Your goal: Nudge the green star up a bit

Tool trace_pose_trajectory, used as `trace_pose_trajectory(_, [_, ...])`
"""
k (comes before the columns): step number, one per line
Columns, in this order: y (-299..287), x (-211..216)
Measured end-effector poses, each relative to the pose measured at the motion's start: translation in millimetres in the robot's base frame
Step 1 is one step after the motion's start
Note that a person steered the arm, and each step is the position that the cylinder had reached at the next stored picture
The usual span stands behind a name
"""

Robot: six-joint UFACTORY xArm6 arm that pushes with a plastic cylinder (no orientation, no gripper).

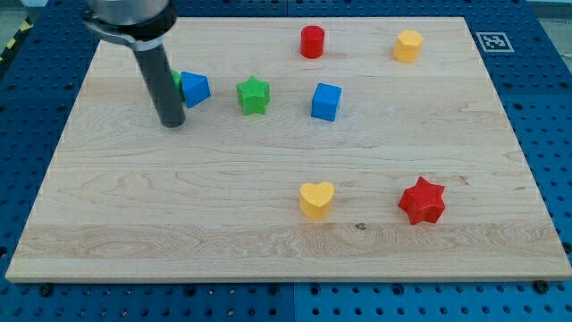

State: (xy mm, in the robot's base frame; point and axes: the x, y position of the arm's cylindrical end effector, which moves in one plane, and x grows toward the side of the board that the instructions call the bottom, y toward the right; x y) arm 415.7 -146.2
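Starting at the view's left, our rod comes down from the top corner and my tip [172, 123] rests on the board [134, 233], just left of a blue block [194, 89], a wedge-like shape as far as we can tell. A sliver of green [178, 86] peeks out between the rod and that block; we cannot tell what it belongs to. We carry no pincer at all, only this bare rod, so nothing is clasped or let go.

Next to the right sits the green star [254, 96], near the blue block but apart from it, and well apart from my tip. Beyond it comes the blue cube [326, 101], with the red cylinder [312, 42] above it near the top edge and the yellow block [408, 46], seemingly hexagonal, further right. Lower down lie the yellow heart [316, 199] and the red star [422, 200].

As we judge it, the nudge has not begun: we are not touching the star. What is left is to bring my tip round beneath the star, on its bottom side, then push it a little toward the view's top, where the board is free.
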Motion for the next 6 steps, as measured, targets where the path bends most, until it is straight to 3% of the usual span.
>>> trace_pose_trajectory(3, [68.8, 0.0])
trace_pose_trajectory(6, [91.0, -12.2])
